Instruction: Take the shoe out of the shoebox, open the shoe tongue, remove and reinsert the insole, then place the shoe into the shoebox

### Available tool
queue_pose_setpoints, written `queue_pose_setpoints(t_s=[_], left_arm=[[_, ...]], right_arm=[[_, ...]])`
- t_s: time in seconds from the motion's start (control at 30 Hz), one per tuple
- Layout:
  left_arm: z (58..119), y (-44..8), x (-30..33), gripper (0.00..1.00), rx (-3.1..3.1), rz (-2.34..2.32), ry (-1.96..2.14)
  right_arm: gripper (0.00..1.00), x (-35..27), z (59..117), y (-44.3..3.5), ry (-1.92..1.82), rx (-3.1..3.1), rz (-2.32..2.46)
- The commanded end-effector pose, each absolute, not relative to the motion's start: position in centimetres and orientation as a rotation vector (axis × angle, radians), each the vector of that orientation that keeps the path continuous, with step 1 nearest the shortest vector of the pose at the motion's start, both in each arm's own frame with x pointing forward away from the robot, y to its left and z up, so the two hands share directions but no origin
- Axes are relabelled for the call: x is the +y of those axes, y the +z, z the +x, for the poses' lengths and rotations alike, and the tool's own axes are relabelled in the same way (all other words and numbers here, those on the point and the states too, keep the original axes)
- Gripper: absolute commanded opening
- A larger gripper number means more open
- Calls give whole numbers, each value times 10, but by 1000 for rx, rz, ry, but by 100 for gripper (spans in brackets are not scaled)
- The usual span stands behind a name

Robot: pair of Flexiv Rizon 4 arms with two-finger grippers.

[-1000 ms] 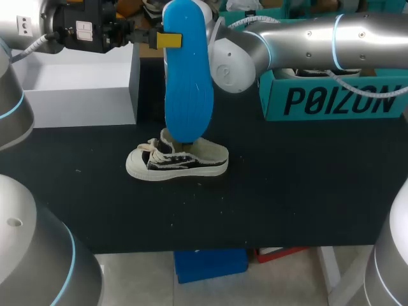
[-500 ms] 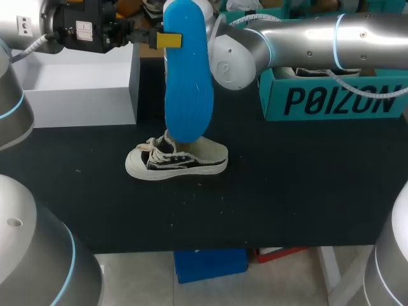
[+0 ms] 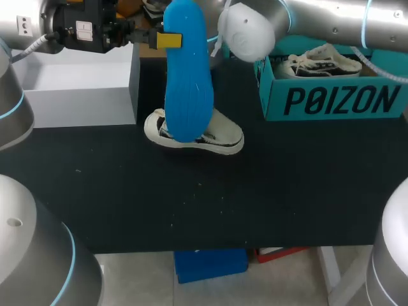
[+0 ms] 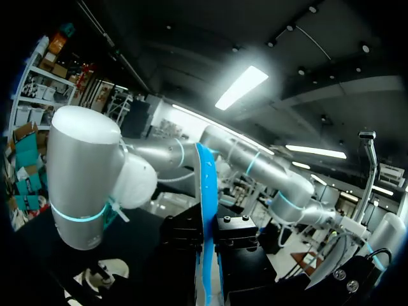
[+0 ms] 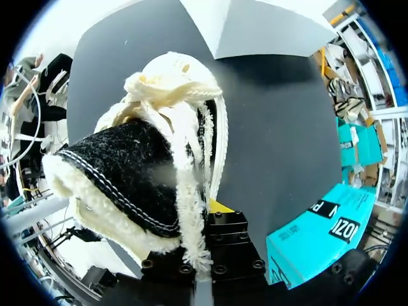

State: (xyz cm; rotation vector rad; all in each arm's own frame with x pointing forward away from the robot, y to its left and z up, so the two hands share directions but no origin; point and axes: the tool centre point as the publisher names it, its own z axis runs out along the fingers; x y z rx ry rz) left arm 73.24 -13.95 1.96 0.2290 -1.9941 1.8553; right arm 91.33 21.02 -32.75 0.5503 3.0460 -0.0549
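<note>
My left gripper (image 3: 167,40) is shut on the top part of a blue insole (image 3: 188,83), which hangs upright over the back of the table. In the left wrist view the insole (image 4: 205,210) stands edge-on between that gripper's fingers. Behind the insole's lower end is the black and cream shoe (image 3: 213,137), toe to the left, seemingly raised a little off the black table (image 3: 255,204). My right gripper (image 5: 207,207) is shut on the shoe's (image 5: 134,172) upper edge by the laces. In the head view the insole hides that gripper.
A teal shoebox (image 3: 331,99) stands at the back right with a second shoe (image 3: 319,64) in it. A white box (image 3: 76,95) stands at the back left. My right arm's elbow (image 3: 245,32) hangs over the table beside the insole.
The shoe has gone up and to the right, toward the back of the table, held by my right gripper. The right arm has swung back with it. The left arm and insole have stayed put.
</note>
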Motion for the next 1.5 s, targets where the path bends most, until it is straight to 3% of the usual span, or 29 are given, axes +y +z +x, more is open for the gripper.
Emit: queue_pose_setpoints(t_s=[0.03,0.57,1.5], left_arm=[[732,19,-140,0,-1995,231,1858],[732,19,-140,0,-1995,231,1858],[732,19,-140,0,-1995,231,1858]], right_arm=[[0,203,911,-308,-114,2804,1291],[0,198,894,-335,-26,2205,2159],[0,200,892,-390,-75,2095,2218]])
